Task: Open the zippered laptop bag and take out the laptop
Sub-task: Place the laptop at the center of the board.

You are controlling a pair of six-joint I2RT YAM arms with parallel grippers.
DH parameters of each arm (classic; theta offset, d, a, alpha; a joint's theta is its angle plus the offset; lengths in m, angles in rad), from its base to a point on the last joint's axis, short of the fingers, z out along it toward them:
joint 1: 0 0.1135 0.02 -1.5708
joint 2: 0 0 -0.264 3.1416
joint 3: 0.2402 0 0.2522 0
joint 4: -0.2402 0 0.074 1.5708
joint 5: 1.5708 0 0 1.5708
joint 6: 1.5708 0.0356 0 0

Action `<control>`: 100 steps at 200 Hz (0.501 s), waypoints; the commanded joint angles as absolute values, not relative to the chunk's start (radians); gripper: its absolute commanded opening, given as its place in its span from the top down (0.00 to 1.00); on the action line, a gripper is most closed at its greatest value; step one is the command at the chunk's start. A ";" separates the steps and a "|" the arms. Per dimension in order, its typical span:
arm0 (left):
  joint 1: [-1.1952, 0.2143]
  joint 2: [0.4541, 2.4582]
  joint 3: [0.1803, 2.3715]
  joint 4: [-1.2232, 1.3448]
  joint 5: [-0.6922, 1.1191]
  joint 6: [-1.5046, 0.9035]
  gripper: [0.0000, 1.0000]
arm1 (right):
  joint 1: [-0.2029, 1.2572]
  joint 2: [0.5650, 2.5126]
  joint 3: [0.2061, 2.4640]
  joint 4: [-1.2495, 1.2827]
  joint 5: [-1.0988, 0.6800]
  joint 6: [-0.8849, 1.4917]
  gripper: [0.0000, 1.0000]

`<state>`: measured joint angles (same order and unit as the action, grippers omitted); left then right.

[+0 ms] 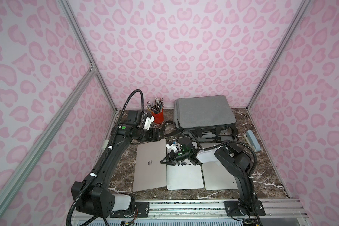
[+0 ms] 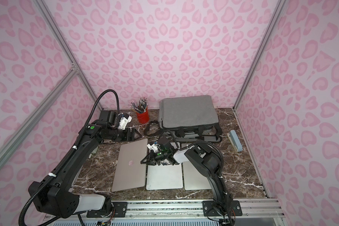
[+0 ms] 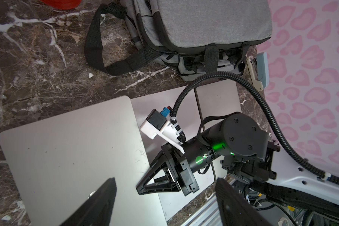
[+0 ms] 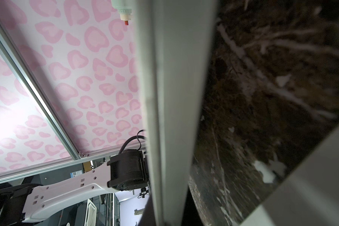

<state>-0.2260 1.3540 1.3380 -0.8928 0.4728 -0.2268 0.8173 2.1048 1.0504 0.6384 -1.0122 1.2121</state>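
Nearest the rail, three closed silver slabs lie side by side on the marble worktop (image 1: 262,176), the leftmost tilted with its right edge raised; the laptop (image 1: 150,166) with the logo sits leftmost, already outside the bag. The right gripper (image 1: 163,161) has its jaws pinched shut at that laptop's right edge; whether it actually grips the edge I cannot tell. Further back, the left gripper (image 3: 164,197) hovers with jaws wide and empty. Beyond, the grey laptop bag (image 1: 205,112) lies flat beside the red pencil cup (image 1: 158,117). Removal looks essentially finished; next calls for letting go and retreating
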 commanded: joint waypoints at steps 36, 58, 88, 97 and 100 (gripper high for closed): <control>-0.221 1.350 1.327 -0.879 0.504 -0.225 0.17 | 0.836 2.143 1.069 0.785 -1.030 1.237 0.86; -0.218 1.353 1.324 -0.879 0.508 -0.221 0.17 | 0.836 2.138 1.056 0.784 -1.020 1.233 0.81; -0.216 1.356 1.319 -0.879 0.512 -0.218 0.17 | 0.838 2.130 1.044 0.767 -1.009 1.224 0.77; -0.217 1.356 1.317 -0.879 0.511 -0.218 0.17 | 0.838 2.128 1.042 0.750 -1.005 1.213 0.76; -0.217 1.357 1.316 -0.879 0.510 -0.217 0.17 | 0.838 2.127 1.041 0.741 -1.003 1.207 0.75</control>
<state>-0.2199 1.3548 1.3205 -0.8906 0.4942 -0.2264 0.8371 2.1353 1.0477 0.6979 -1.0000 1.2373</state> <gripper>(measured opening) 0.830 0.228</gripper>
